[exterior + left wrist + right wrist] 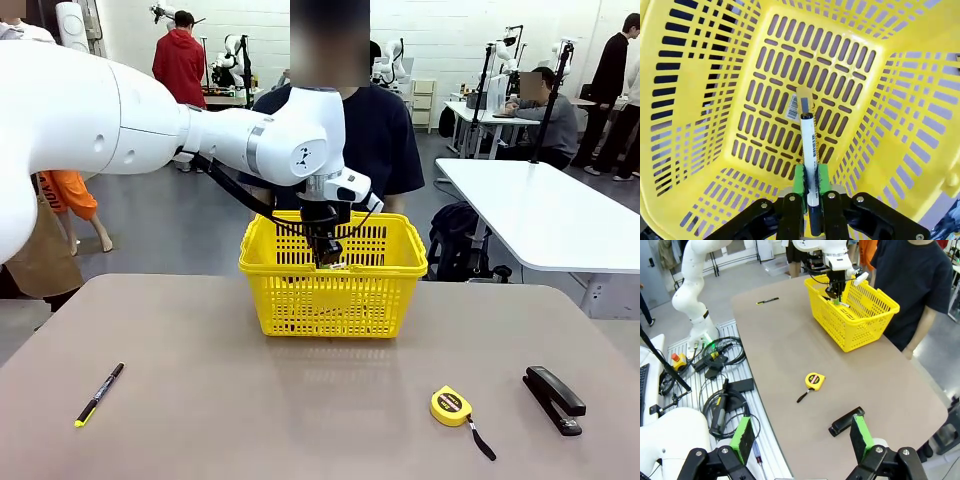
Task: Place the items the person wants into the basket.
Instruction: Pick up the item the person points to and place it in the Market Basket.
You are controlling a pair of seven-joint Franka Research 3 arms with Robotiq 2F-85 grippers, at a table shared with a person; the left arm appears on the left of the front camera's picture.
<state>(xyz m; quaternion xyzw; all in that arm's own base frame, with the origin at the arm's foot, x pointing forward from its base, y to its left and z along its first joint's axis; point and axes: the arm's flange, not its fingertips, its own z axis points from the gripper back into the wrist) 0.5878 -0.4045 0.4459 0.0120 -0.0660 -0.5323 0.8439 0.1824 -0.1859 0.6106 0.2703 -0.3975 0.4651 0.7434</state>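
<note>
Left wrist view: you see the slim black marker with white barrel [809,150] about level between the green pads of the left gripper [811,177], over the floor of the bright yellow slotted plastic basket [695,90]. You cannot tell whether the jaws clamp it or have let go. The right gripper [801,436] is released, its jaws wide and empty, well apart from the basket. The small round yellow tape measure [451,405] lies right of the basket, on the robot's side.

White-barrelled black marker [808,150] is about level over the floor of the yellow slotted basket [300,305]; yellow tape measure [451,405] lies flat on the table [250,400], well apart.
</note>
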